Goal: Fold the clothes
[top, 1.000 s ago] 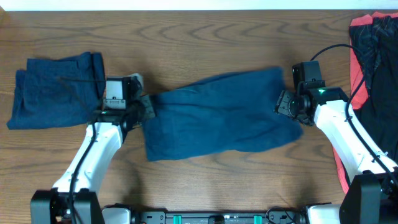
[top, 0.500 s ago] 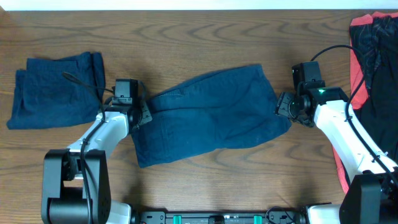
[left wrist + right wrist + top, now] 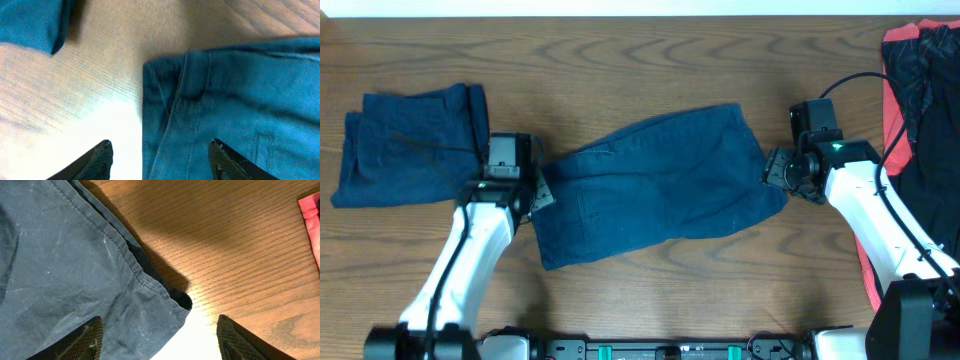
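Observation:
Dark navy shorts (image 3: 655, 185) lie flat across the middle of the table, folded over on themselves. My left gripper (image 3: 533, 186) is at their left end, and in the left wrist view (image 3: 160, 150) it stands open above the waistband edge (image 3: 195, 95), holding nothing. My right gripper (image 3: 775, 170) is at the shorts' right end. It is open too (image 3: 157, 330), straddling the hem corner (image 3: 125, 280) without gripping it. A second navy garment (image 3: 410, 145) lies folded at the far left. A black and coral-red garment (image 3: 920, 120) lies at the right edge.
Bare wooden tabletop (image 3: 650, 80) runs behind and in front of the shorts. A corner of the folded navy garment (image 3: 30, 22) shows at the left wrist view's top left. The red cloth's edge (image 3: 311, 215) shows at the right wrist view's far right.
My left gripper has opened and let go of the shorts' left end, after laying it down to the left. The shorts now lie flat. The right arm has not moved.

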{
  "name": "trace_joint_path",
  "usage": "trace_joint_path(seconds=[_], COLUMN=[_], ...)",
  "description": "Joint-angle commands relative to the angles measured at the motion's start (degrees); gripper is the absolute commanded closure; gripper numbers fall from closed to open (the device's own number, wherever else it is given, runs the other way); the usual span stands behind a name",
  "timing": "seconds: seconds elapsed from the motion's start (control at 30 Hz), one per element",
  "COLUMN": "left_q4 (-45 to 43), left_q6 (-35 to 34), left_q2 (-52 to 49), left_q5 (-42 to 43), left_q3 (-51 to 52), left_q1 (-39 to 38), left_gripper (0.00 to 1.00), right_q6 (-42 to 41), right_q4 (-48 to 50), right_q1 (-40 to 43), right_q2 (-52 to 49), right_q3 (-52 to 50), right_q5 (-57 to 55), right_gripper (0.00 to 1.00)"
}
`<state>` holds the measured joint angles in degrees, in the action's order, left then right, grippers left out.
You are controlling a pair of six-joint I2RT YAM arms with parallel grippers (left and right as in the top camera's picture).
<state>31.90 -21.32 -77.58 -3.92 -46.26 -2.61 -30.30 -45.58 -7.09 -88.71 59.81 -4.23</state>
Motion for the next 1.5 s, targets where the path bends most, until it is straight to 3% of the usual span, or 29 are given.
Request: trace_joint_path(seconds=[0.0,0.23,0.4,0.5,0.67,0.77,0.83,1.03,1.1,1.13,1.17,1.2,1.27,1.3,1.33,1.47], left_q4=[2.4,-0.2,-3.0,-5.9,-7.5,-6.6,-5.7,-1.2,2.5,4.4,6.4,8.9,13.5,16.4,18.9,25.5], left_q6=[-1.6,-5.7,-5.6,-5.6,-5.6,-5.6,-5.5,-2.0,-0.9,-0.2,0.6,1.1,1.2,1.2,1.2,1.7], left_q2=[0.6,-5.1,-11.5,-15.2,-19.7,-20.8,-20.7,-18.5,-16.6,-15.5,-14.3,-12.9,-10.4,-9.0,-7.8,-3.5], left_q5=[4.0,5.0,6.7,13.5,21.9,24.8,25.4,25.3,24.3,24.2,24.3,24.2,24.3,24.3,24.3,24.3], left_q3=[-0.5,3.6,3.8,3.9,3.9,3.9,3.9,2.9,1.2,0.2,-0.9,-2.4,-5.3,-7.1,-8.7,-13.9], left_q1=[0.3,0.3,0.3,0.3,0.3,0.3,0.3,0.5,1.0,1.1,1.3,1.3,1.3,1.3,1.3,1.3], left_gripper=[0.31,0.12,0.11,0.11,0.35,0.62,0.74,0.94,0.94,0.94,0.94,0.94,0.94,0.94,0.94,0.94], right_q6=[0.8,0.8,0.9,0.9,0.9,0.9,0.9,1.9,5.1,8.4,13.1,19.3,25.3,25.5,25.4,25.5], right_q4=[0.0,-0.3,-0.3,-0.5,-0.5,-0.5,-0.5,-0.4,0.0,0.3,0.6,1.3,2.4,3.1,3.9,6.9], right_q1=[0.3,0.3,0.3,0.3,0.3,0.3,0.3,0.3,0.1,-0.1,-0.4,-0.9,-2.0,-2.8,-3.7,-7.6], right_q2=[0.4,0.4,0.4,0.4,0.4,0.4,0.4,0.4,0.4,0.4,0.4,0.4,0.4,0.4,0.4,-0.2], right_q3=[-0.2,-0.2,-0.2,-0.2,-0.2,-0.2,-0.2,-0.2,-0.2,-0.2,-0.2,-0.2,-0.2,-0.2,-0.2,-0.3], right_q5=[0.2,0.2,0.2,0.2,0.2,0.2,0.2,0.4,2.5,5.1,8.8,13.7,19.5,20.1,20.1,21.0], right_gripper=[0.29,0.28,0.28,0.28,0.28,0.29,0.28,0.28,0.29,0.33,0.49,0.57,0.67,0.88,0.99,0.99])
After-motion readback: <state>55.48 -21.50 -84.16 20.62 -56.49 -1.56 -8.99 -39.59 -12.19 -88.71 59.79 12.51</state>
